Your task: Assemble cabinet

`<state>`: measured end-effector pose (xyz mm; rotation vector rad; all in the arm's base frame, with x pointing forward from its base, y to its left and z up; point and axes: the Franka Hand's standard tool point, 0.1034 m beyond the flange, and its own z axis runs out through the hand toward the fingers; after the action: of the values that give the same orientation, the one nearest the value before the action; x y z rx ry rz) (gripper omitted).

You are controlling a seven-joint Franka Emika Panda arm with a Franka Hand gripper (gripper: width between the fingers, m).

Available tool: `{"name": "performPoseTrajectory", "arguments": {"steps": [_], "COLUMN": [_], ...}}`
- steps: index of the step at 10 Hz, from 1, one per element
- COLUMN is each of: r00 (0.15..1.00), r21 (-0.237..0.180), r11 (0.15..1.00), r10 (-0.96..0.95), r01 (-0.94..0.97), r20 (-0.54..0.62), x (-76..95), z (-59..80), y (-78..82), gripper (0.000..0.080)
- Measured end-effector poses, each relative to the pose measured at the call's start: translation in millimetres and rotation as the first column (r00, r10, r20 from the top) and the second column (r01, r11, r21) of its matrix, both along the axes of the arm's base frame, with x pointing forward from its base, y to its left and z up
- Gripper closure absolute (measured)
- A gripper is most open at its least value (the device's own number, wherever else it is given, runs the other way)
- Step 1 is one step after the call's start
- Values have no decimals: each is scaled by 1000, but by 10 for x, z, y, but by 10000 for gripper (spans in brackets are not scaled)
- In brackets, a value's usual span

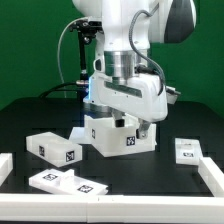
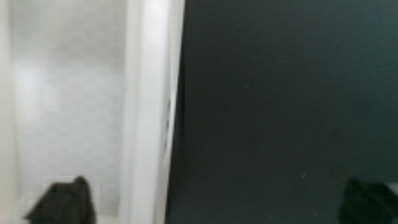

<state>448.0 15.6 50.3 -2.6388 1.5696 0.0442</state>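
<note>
The cabinet's main white box (image 1: 112, 136) stands at the table's middle with a tag on its front. My gripper (image 1: 138, 124) hangs low over the box's end on the exterior view's right. In the wrist view the gripper (image 2: 217, 203) is open, with its dark fingertips (image 2: 64, 204) far apart. One fingertip is over the white box (image 2: 80, 110), the other over the dark table. The box's upright edge (image 2: 157, 100) lies between them, close to the first fingertip. Nothing is held. A loose white block (image 1: 54, 147) with tags lies at the exterior view's left. A small white tagged piece (image 1: 188, 151) lies at its right.
The marker board (image 1: 68, 182) lies flat at the front on the exterior view's left. White border rails sit at the table's left edge (image 1: 5, 166) and front right (image 1: 208, 180). The arm's body fills the space above the box, with cables behind it.
</note>
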Motion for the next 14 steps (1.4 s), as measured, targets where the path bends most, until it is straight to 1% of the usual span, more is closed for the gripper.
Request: {"name": "performPoseTrajectory", "arguments": {"steps": [2, 3, 4, 5, 7, 8, 9, 10, 11, 12, 14], "r00": [1000, 1000, 1000, 1000, 1000, 999, 997, 991, 989, 992, 993], "r21": [4, 4, 4, 4, 9, 36, 49, 72, 95, 97, 97], "r11": [1000, 1000, 1000, 1000, 1000, 999, 996, 988, 985, 987, 988], "r10": [6, 13, 18, 26, 29, -16, -76, -133, -145, -122, -114], "r01": [-6, -13, -18, -26, -29, 17, 77, 134, 147, 124, 117], "r20": [1, 1, 1, 2, -3, -33, -32, -19, -32, -34, -35], "x": [-3, -4, -4, -3, -3, 62, 250, 477, 563, 555, 544], "z": [-2, -3, -3, -3, 1, 47, 110, 150, 178, 175, 158], "y": [10, 12, 13, 13, 3, -89, -189, -258, -211, -117, -125], "gripper": [407, 407, 592, 715, 717, 717, 717, 717, 717, 717, 715]}}
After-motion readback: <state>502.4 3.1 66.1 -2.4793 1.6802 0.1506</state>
